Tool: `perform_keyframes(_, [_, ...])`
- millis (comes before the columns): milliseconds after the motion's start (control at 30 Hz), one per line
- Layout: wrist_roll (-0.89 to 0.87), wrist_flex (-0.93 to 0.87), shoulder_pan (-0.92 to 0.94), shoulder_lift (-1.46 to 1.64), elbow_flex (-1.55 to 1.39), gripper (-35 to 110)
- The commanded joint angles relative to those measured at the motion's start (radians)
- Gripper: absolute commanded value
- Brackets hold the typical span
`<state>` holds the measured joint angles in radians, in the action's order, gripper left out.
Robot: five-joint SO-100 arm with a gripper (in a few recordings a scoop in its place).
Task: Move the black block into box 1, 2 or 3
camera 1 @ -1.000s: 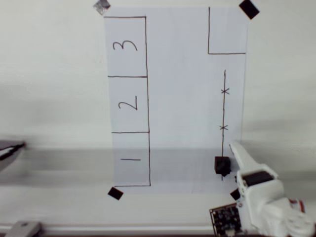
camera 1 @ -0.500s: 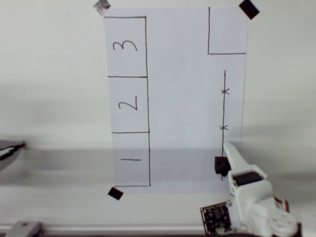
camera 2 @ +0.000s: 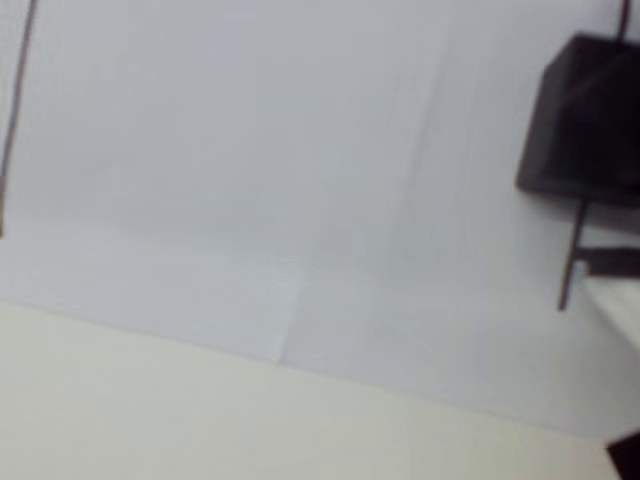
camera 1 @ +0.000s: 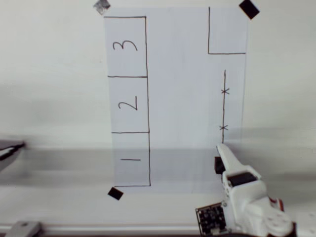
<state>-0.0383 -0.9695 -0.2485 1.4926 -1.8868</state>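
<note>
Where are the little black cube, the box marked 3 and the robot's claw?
black block [camera 2: 590, 120]: wrist view, on its dark front face.
box 3 [camera 1: 126, 64]: overhead view, on bare paper below the numeral.
gripper [camera 1: 223, 154]: overhead view, on its white finger beside the block.

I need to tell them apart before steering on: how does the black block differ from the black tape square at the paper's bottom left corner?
In the overhead view the black block sits on the pen line near the paper's lower right, partly covered by the gripper; the tape square lies bare at the corner. In the wrist view the block shows a side face, so it has thickness; the tape square looks flat. Both are small and black.
</note>
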Motion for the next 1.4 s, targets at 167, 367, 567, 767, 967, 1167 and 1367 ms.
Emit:
perform_keyframes(167, [-0.005, 0.011, -0.018, 0.015, 0.025, 31])
perform_keyframes(367, [-0.006, 0.012, -0.020, 0.015, 0.017, 2])
perform_keyframes(567, [-0.005, 0.044, -0.021, 0.017, -0.012, 0])
perform_keyframes(767, [-0.008, 0.044, -0.017, 0.025, -0.011, 0])
perform_keyframes(967, [-0.031, 0.043, 0.002, 0.037, 0.054, 0])
perform_keyframes(1167, [-0.018, 0.041, 0.058, 0.041, 0.155, 0])
perform_keyframes(1367, [-0.044, 0.041, 0.161, 0.026, 0.278, 0])
